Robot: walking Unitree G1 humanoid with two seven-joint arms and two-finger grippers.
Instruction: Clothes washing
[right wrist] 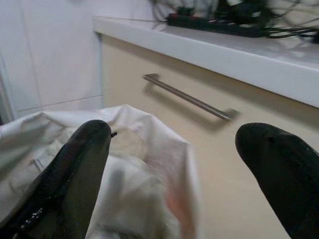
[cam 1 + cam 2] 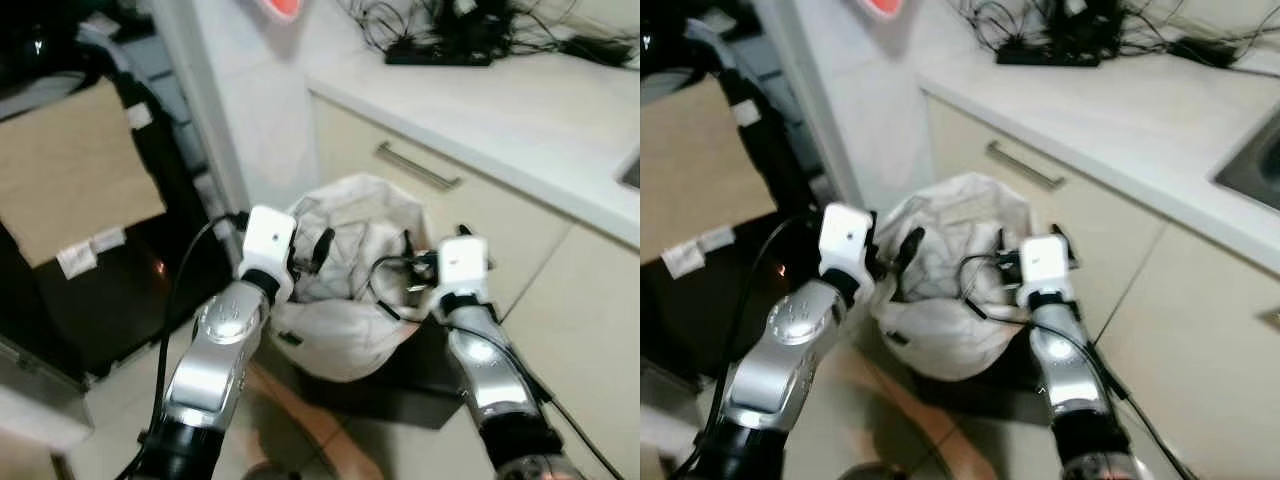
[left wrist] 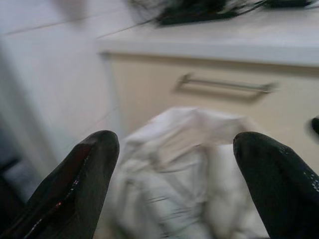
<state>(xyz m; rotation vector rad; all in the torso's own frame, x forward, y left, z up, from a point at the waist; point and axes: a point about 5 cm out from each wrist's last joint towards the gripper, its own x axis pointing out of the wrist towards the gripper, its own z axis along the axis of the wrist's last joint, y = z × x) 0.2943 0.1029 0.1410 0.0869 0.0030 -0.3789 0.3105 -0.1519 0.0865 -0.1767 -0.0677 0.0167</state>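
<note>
A white laundry bag [image 2: 345, 290] of clothes sat on a black box against the cabinet [image 2: 430, 200], between the two arms. The left gripper [image 3: 174, 174] and right gripper [image 1: 184, 174] both hovered just above it, fingers spread wide and empty. The risk seemed to be pinching only loose fabric, so the bag would sag, slip or spill when lifted.
</note>
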